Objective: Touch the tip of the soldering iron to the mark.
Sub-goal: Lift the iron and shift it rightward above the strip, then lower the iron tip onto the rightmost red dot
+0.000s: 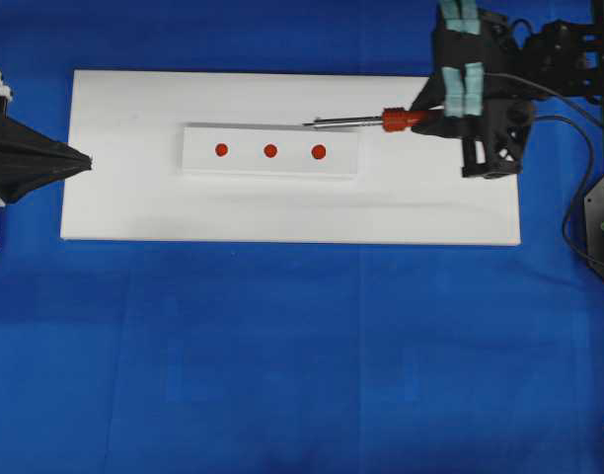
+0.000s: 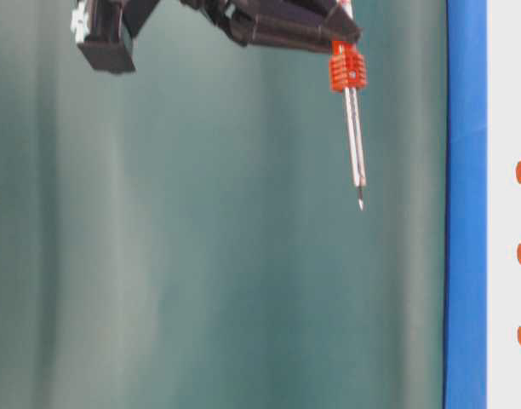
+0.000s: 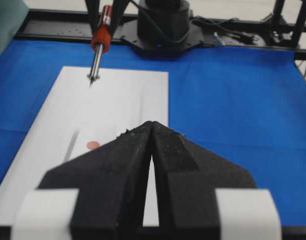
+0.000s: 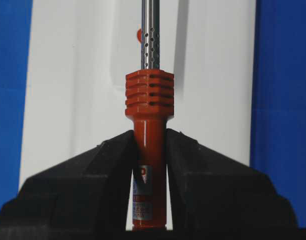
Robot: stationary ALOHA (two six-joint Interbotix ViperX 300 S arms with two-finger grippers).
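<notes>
Three red marks (image 1: 270, 151), one soldering iron (image 1: 366, 121), two grippers, one white board (image 1: 124, 197)

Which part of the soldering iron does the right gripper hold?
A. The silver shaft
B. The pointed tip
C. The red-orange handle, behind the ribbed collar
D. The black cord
C: in the right wrist view the right gripper is closed on the red-orange handle of the soldering iron, just behind the ribbed collar, with the silver shaft projecting free ahead.
</notes>
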